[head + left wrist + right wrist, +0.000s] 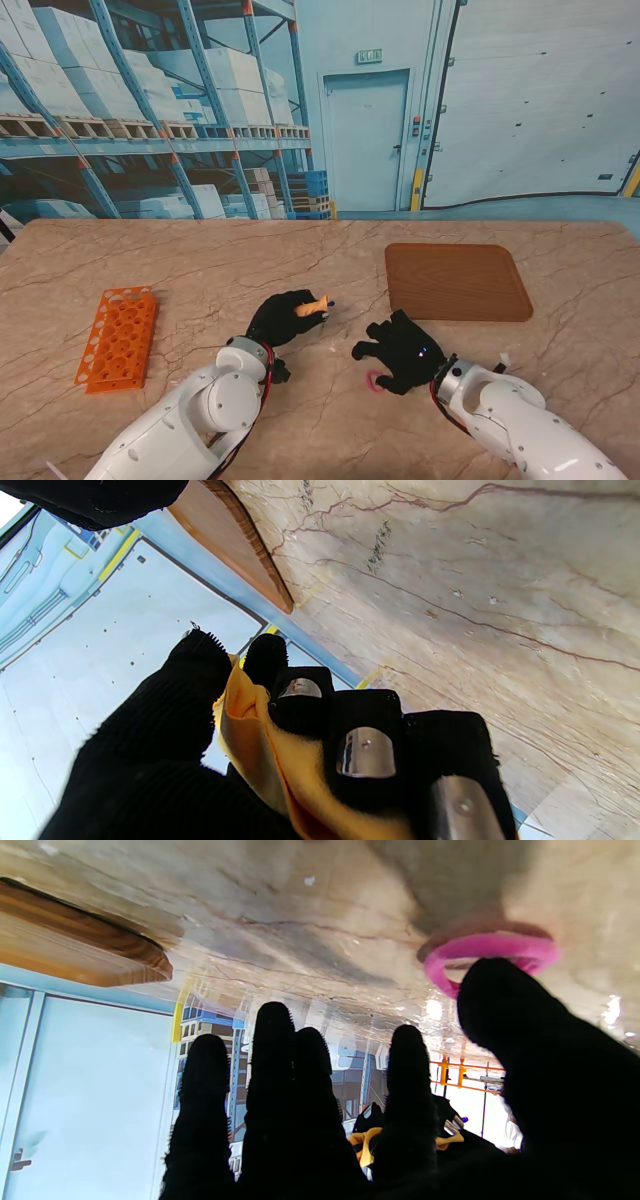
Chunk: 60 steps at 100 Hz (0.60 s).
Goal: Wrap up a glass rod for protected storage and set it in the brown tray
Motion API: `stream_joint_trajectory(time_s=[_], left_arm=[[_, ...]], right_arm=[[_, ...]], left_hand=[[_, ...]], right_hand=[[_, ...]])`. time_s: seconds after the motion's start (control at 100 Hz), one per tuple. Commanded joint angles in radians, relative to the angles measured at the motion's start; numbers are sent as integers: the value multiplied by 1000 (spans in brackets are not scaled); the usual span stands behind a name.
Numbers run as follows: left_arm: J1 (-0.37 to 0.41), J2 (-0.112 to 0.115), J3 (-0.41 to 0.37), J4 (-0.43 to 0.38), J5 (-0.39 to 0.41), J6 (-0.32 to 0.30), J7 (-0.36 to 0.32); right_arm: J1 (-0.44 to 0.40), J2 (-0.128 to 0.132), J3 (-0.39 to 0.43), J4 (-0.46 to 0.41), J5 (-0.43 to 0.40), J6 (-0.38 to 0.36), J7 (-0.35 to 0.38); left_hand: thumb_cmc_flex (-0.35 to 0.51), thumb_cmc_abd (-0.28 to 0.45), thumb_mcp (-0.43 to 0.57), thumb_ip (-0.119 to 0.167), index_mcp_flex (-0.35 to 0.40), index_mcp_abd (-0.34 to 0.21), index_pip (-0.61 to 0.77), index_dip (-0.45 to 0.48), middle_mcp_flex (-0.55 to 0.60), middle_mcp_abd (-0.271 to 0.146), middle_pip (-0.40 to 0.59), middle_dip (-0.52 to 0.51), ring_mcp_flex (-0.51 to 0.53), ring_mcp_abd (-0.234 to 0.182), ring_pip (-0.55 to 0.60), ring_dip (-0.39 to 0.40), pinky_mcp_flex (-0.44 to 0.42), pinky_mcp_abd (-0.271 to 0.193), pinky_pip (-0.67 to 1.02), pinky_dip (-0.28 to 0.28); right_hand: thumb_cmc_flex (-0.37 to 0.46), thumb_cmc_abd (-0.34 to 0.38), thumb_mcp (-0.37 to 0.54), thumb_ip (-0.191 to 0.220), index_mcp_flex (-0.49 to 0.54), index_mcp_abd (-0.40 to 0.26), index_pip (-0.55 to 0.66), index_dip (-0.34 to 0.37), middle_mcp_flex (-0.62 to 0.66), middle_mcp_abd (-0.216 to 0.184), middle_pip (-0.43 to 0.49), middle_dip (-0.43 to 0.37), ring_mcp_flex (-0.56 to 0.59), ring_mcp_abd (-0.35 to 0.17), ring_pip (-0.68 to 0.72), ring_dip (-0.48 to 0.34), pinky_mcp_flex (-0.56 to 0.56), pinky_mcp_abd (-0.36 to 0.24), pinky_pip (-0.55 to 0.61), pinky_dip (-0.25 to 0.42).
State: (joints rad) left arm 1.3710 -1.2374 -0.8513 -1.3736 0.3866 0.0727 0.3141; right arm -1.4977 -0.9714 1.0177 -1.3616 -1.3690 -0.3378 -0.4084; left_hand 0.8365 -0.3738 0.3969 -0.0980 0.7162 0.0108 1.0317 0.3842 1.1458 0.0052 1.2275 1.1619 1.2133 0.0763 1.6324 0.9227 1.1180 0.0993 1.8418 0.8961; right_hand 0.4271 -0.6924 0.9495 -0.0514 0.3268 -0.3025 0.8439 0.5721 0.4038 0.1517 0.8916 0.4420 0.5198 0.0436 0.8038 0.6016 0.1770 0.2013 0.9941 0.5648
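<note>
- Fingers of the black-gloved left hand (288,316) are closed around a bundle of soft yellow-orange cloth (311,308); its free end pokes out to the right, toward the right hand.
- The glass rod itself cannot be seen in any view; judging by the task, it may lie inside that cloth, but the pictures do not confirm it.
- The bundle's long axis runs roughly left to right across the marble-patterned desk (300,250).
- The black-gloved right hand (403,350) holds nothing, its fingers spread and pointing toward the left hand, low over the desk.
- A small pink ring-shaped band (375,382) lies on the desk at the near edge of the right hand, just beside its thumb (505,1005) in the wrist view; I cannot tell whether they touch.
- The flat brown wooden tray with rounded corners (457,281) sits far and right of both hands; the right hand is nearer to it, the left hand has the bundle.
- An orange plastic test-tube rack (119,338) lies well apart at the left.
- No brand or label is readable on the task's things; a green sign over the backdrop door is too small to read.
</note>
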Motion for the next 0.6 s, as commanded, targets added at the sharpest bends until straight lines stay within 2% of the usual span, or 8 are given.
stream_joint_trajectory(time_s=[0.0,0.27,0.5,0.59], left_arm=[[8,-7,2,-10,-5,7,-2],[7,-7,3,-10,-6,7,-2],[8,-7,1,-12,-7,9,-2],[8,-7,0,-12,-6,9,-1]], right_arm=[[0,1,-3,-1,-5,-4,1],[2,3,-2,-4,-4,-24,24],[-2,4,1,-8,-6,-29,29],[-1,4,0,-7,-5,-29,27]], left_hand=[[53,-10,27,0,22,1,36,-9,54,-61,80,5,56,42,116,-11,6,-126,252,38],[55,-6,25,1,21,2,35,-9,54,-62,80,4,56,41,117,-12,6,-126,252,39],[55,-5,22,1,21,2,34,-9,53,-61,80,4,56,42,117,-13,6,-126,252,40],[56,-5,22,1,21,3,34,-9,53,-61,80,4,56,43,117,-13,6,-126,252,40]], right_hand=[[21,-64,46,1,-38,-57,21,6,-30,-14,11,-11,-18,-14,14,-15,-14,-10,-3,-9],[35,-100,93,-4,16,-113,75,25,-31,-19,7,-13,-19,-15,13,-15,-22,-9,-10,-13],[45,-118,125,-9,30,-146,206,107,-39,-26,2,-9,-20,-24,9,-11,-20,-13,-12,-11],[47,-95,126,-5,40,-145,260,141,-40,-27,9,-4,-19,-29,13,-9,-19,-15,-12,-10]])
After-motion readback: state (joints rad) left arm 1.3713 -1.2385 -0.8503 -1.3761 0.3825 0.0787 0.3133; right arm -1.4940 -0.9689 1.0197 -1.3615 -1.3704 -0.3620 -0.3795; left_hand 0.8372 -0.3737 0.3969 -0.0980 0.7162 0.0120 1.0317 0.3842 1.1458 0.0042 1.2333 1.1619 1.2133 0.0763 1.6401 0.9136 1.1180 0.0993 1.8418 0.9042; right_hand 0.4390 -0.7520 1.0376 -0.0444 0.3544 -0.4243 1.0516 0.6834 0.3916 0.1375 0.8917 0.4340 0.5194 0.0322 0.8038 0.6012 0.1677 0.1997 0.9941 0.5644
